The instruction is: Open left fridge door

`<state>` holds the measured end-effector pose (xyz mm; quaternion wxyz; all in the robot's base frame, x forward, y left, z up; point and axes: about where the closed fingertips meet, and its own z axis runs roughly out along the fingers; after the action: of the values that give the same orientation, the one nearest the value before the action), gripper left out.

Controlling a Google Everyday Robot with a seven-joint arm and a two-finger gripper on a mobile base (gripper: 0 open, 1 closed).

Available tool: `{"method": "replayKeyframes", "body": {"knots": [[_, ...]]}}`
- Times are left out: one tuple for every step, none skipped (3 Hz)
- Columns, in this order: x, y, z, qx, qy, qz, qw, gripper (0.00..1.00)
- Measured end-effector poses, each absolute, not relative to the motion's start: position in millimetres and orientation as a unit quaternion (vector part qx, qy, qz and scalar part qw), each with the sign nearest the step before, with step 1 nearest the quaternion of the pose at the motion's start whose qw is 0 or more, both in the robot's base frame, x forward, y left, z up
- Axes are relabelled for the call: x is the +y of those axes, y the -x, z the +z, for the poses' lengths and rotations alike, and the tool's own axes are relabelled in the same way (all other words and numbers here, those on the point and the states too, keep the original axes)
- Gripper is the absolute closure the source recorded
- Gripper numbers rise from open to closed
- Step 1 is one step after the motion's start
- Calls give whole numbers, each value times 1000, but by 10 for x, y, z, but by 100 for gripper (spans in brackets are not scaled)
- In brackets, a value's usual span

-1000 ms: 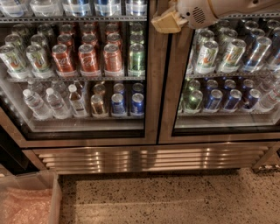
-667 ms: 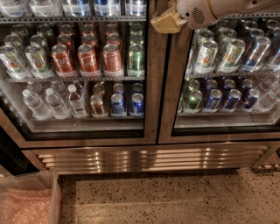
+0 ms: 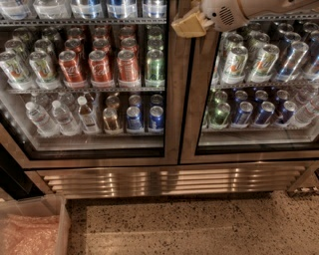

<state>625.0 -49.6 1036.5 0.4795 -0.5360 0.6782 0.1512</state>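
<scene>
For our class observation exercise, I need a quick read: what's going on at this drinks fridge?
A robot arm reaches in from the upper right. Its gripper is at the top of the left fridge door, on the steel frame by the seam with the right door. The left door, with red cola cans and water bottles behind its glass, looks shut. The fridge is not yet opened.

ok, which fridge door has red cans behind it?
The left fridge door; the right door shows green-white cans and blue cans. The gripper is at the top, between them.
</scene>
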Motion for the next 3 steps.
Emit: {"method": "replayKeyframes", "body": {"knots": [[-521, -6250, 10364, 678, 536, 151, 480, 100], [-550, -6151, 10345, 677, 540, 160, 474, 100], [-635, -5904, 10294, 681, 538, 176, 465, 100]]}}
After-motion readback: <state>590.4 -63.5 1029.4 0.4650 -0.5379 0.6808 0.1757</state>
